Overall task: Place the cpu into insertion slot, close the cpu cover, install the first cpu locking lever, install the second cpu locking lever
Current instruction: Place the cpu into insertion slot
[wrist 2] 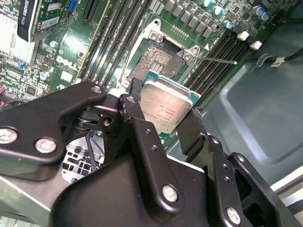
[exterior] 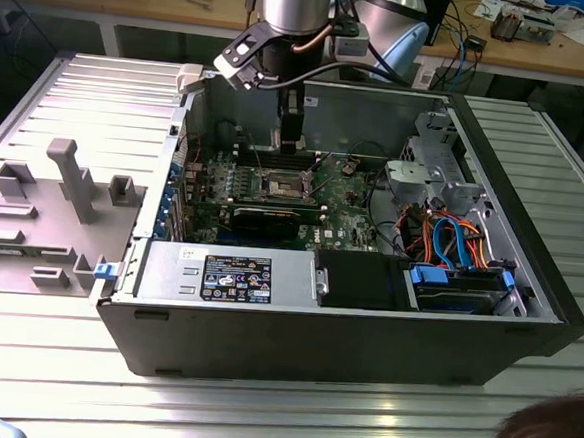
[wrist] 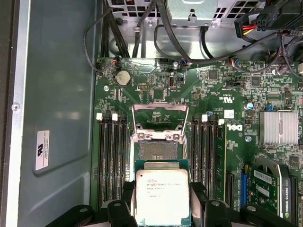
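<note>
The cpu (wrist: 162, 196) is a flat square chip with a silver-grey top, and my gripper (wrist: 162, 201) is shut on it, one black finger (wrist: 127, 195) on each side. In the second wrist view the cpu (wrist 2: 166, 106) hangs tilted just above and beside the open insertion slot (wrist 2: 158, 59). The slot (wrist: 158, 150) shows its bare contact field. The cpu cover (wrist: 136, 122) stands flipped open beyond it. A thin locking lever (wrist 2: 218, 60) sticks out beside the slot. In the exterior view my gripper (exterior: 289, 144) hangs inside the case, over the slot (exterior: 282, 185).
The open computer case (exterior: 528, 286) lies on a ribbed metal table. Memory slots (wrist: 111, 161) flank the socket. A long black card (exterior: 272, 218), a power supply (exterior: 228, 275) and a drive cage with cables (exterior: 451, 245) surround it. A grey fixture (exterior: 64, 178) and a person's head (exterior: 547, 437) are nearby.
</note>
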`<state>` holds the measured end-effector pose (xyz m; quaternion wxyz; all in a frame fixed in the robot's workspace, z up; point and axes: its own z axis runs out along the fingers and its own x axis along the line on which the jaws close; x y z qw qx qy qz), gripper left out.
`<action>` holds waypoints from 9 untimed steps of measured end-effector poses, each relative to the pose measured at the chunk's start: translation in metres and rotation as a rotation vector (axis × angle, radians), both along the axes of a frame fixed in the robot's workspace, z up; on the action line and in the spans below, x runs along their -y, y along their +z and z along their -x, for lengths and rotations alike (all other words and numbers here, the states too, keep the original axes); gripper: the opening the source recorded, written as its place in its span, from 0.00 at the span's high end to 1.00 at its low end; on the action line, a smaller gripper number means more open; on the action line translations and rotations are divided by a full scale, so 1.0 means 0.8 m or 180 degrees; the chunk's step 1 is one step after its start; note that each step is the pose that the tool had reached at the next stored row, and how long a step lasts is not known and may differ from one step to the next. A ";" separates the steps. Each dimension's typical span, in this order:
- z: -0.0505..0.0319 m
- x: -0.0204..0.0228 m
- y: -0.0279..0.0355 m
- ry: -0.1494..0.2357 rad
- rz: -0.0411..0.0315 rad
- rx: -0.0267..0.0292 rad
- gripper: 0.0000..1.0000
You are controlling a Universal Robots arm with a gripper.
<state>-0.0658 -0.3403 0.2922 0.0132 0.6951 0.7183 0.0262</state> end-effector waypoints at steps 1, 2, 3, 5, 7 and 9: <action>0.000 0.0000 -0.0001 0.0000 0.0000 0.0000 0.45; 0.000 0.0000 -0.0003 0.0000 0.0000 0.0000 0.45; 0.000 0.0000 -0.0005 0.0000 0.0000 0.0000 0.45; 0.001 0.0000 -0.0010 0.0000 0.0000 0.0000 0.45; 0.001 0.0000 -0.0014 0.0000 0.0000 0.0000 0.45; 0.001 0.0000 -0.0018 0.0000 0.0000 0.0000 0.45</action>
